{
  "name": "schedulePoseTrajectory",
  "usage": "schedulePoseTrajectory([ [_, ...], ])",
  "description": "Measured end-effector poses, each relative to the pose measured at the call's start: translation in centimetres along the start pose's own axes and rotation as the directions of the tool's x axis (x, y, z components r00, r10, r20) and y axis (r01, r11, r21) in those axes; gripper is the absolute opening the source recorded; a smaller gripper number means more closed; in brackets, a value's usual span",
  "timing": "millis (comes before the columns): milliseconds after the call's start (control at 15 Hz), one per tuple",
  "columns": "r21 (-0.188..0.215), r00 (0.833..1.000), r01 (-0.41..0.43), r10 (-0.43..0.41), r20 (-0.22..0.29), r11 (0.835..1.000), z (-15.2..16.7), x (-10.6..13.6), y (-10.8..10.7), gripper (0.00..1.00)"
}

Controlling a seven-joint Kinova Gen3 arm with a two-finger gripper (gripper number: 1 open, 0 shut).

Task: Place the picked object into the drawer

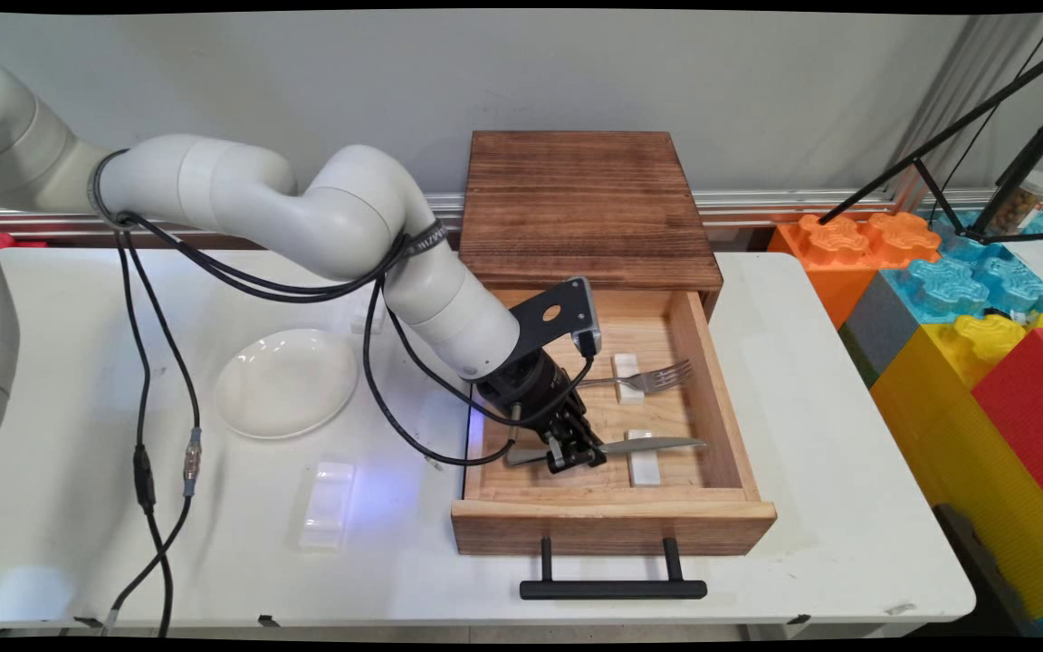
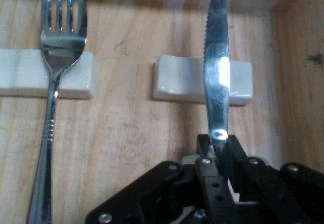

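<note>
Inside the open wooden drawer (image 1: 722, 407), the gripper (image 1: 576, 453) pinches the knife (image 2: 216, 77) by its handle; a level lift would clear its white rest (image 2: 177, 80) and the fork (image 2: 55, 82) beside it.

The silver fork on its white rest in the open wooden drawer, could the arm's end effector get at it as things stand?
Probably not yet: the end effector is shut on the silver serrated knife. Otherwise the way looks free, since the silver fork lies uncovered beside it in the open wooden drawer.
</note>
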Motion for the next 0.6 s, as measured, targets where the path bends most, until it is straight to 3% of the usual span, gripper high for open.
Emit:
schedulePoseTrajectory([
  [600,-0.014,1.000,0.015,-0.015,-0.001,1.000,0.84,-0.20,0.16,0.00],
])
